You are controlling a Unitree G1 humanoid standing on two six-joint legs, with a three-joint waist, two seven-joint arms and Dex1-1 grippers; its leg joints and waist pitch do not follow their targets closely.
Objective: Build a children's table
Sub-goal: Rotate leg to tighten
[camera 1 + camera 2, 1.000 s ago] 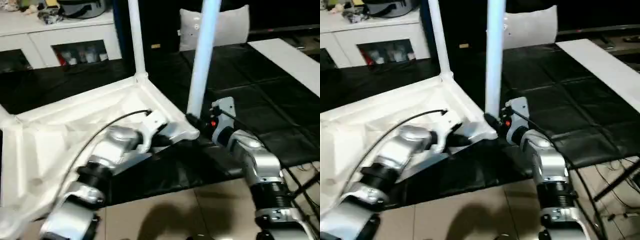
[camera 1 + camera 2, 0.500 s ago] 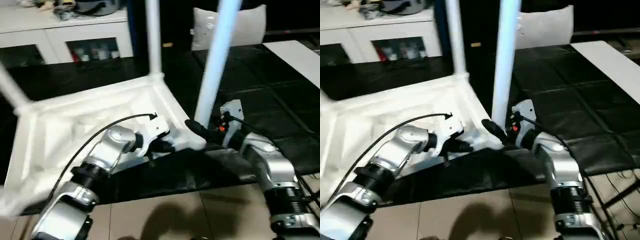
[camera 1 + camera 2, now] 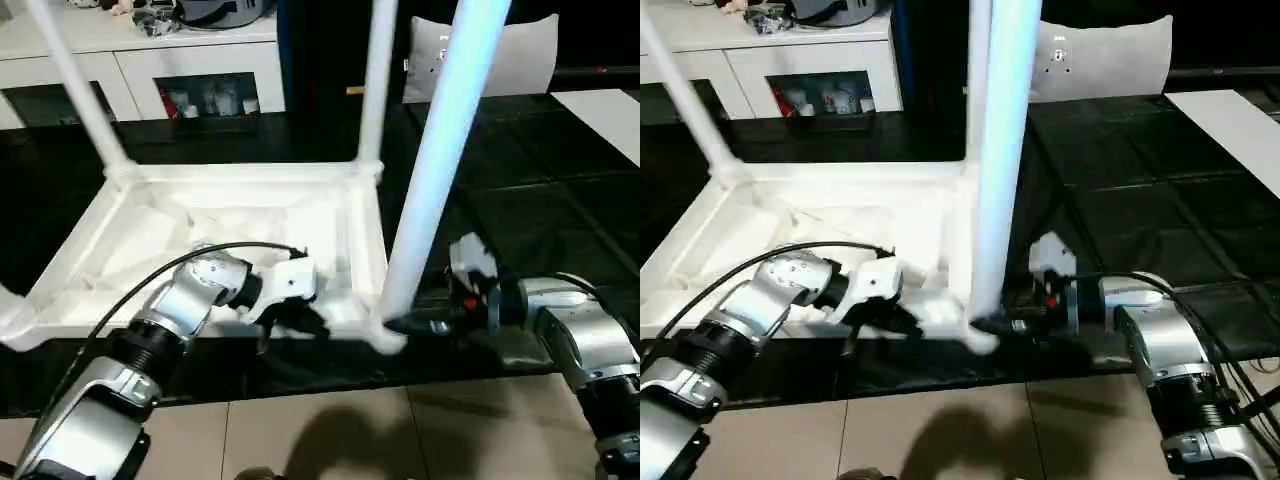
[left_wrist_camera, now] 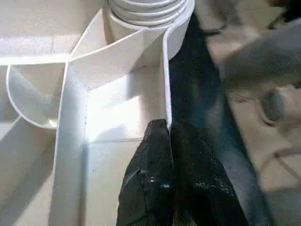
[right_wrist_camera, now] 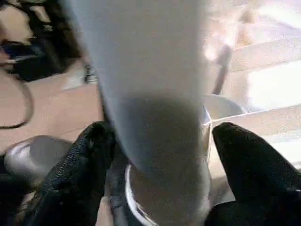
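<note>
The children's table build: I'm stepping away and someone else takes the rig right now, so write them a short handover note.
Left gripper: shut, pinching the near rim of the table top.
Right gripper: fingers spread on either side of the near right leg at its base; a firm grip cannot be confirmed.
Table top lies underside up on the black-covered work table.
Done: two legs stand in corner sockets, the far right leg and the far left leg.
Left: finish screwing in the near right leg; the near left corner is at the picture's edge, so check for its leg, then turn the table upright.
</note>
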